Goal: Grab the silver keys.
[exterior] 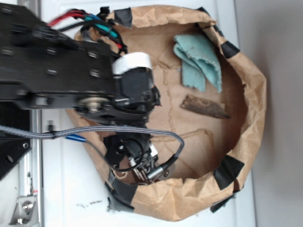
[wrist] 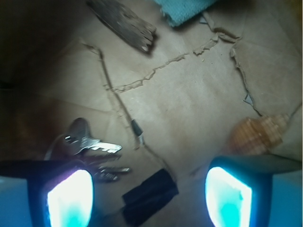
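The silver keys (wrist: 94,144) lie fanned out on the brown paper floor at the lower left of the wrist view. Their blades point right and their rounded heads sit in shadow. My gripper (wrist: 149,178) is open well above the floor. The left fingertip (wrist: 68,196) is right beside and partly over the lowest keys, and the right fingertip (wrist: 229,196) is far to the right. Nothing is held between them. In the exterior view my gripper (exterior: 144,165) hangs near the front paper wall, and I cannot pick the keys out beneath it.
A brown bark piece (wrist: 124,22) (exterior: 204,106) and a teal cloth (wrist: 182,8) (exterior: 199,59) lie further in. An orange shell (wrist: 259,135) rests by the right finger. Black tape (wrist: 149,196) lies between the fingers. The crumpled paper wall (exterior: 246,94) rings everything.
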Controlling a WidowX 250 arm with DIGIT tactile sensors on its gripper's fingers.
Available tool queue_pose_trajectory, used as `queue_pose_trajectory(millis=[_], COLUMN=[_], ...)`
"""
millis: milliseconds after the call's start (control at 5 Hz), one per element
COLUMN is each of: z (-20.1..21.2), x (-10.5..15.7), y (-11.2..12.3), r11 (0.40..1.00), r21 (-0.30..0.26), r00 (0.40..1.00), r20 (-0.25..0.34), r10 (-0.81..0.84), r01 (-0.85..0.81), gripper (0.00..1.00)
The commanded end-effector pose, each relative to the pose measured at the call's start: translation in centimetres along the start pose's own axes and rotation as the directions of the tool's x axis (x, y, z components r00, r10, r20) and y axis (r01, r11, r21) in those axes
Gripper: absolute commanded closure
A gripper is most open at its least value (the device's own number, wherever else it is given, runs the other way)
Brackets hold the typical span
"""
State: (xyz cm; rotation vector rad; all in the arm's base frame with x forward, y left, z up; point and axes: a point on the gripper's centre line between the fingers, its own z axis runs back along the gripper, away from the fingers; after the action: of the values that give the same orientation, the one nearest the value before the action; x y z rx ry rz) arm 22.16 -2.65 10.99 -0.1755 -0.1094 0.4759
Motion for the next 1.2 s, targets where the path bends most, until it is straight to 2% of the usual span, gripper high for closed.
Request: queue_pose_trajectory(millis=[0,200,400,600,800,1000], z=[5.9,4.8,3.8,1.8,0.4,-0.6], x=[3.2,2.9,2.8,2.2,2.2,1.9], y=[-0.5,-0.3,0.1,-0.6,-1.1,-1.4], r11=[0.992,0.996,0.992,0.985,0.990,0.988], r21=[-0.104,-0.080,-0.122,-0.168,-0.138,-0.151], r00=[0.996,0.997,0.998,0.996,0.994,0.997], r20=[0.055,0.069,0.063,0.086,0.105,0.079], r10=[0.074,0.045,0.004,-0.007,-0.005,-0.017], r01=[-0.068,-0.039,0.004,0.022,0.019,0.029], gripper=[0.00,0.00,0.00,0.00,0.00,0.00])
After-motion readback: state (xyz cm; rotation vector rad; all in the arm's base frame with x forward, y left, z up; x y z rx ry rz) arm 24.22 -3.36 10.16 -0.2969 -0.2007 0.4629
